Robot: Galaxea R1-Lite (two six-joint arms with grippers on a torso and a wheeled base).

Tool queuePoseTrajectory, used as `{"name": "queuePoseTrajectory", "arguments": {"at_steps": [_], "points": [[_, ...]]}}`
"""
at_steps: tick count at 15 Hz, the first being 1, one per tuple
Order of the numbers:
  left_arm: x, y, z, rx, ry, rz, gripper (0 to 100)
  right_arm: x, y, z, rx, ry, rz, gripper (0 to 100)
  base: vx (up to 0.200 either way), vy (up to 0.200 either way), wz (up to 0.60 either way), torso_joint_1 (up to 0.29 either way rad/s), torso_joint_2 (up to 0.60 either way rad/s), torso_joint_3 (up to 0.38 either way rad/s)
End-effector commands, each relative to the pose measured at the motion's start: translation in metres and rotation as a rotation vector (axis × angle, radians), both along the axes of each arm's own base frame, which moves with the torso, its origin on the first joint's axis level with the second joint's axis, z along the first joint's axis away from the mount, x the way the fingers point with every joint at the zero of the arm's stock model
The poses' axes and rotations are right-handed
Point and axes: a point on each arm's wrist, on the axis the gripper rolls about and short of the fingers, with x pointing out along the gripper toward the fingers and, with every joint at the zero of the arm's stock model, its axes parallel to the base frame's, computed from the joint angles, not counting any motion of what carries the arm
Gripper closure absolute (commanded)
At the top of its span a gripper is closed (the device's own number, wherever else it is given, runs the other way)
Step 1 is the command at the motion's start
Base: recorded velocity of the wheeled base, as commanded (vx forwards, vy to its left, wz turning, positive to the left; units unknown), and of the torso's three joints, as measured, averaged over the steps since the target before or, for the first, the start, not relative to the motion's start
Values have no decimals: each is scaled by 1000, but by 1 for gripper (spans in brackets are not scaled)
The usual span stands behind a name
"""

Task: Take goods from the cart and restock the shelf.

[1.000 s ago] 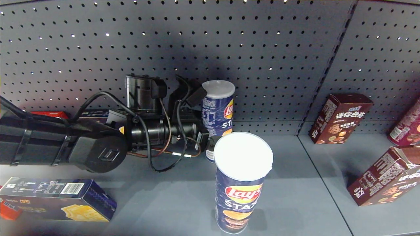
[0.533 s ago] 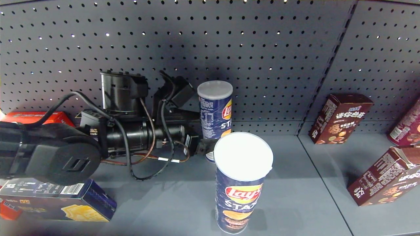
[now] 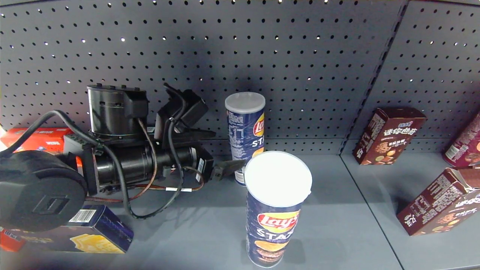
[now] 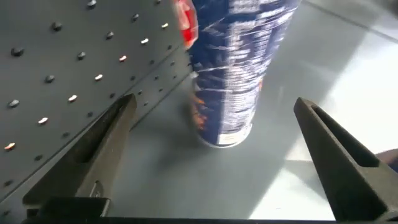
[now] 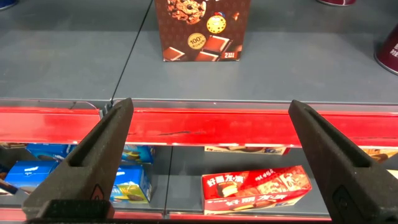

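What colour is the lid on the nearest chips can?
The lid is white; the head view shows it best.

Head cam looked forward and down at the shelf deck and pegboard, pretty close in. Left wrist cam sat low, right up near the rear chip can, the same can the head cam caught. Right wrist cam faced the same shelf head-on, from just above its red edge strip.

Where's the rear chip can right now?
Head view: the rear chip can stands upright mid-shelf against the pegboard, directly behind the front chip can, with the open left gripper at its left.
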Motion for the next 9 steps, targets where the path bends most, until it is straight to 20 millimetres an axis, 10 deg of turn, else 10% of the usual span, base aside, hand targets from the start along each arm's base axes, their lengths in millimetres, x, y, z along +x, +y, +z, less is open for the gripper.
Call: {"name": "queuePoseTrajectory", "arguments": {"at_steps": [1,9], "points": [[6,-4,-5,20,3,40,0,0,0,0,0,1,1,0,0,0,0,0,0,0],[15,-5,-8,62,-6,172,0,0,0,0,0,-1,1,0,0,0,0,0,0,0]]}}
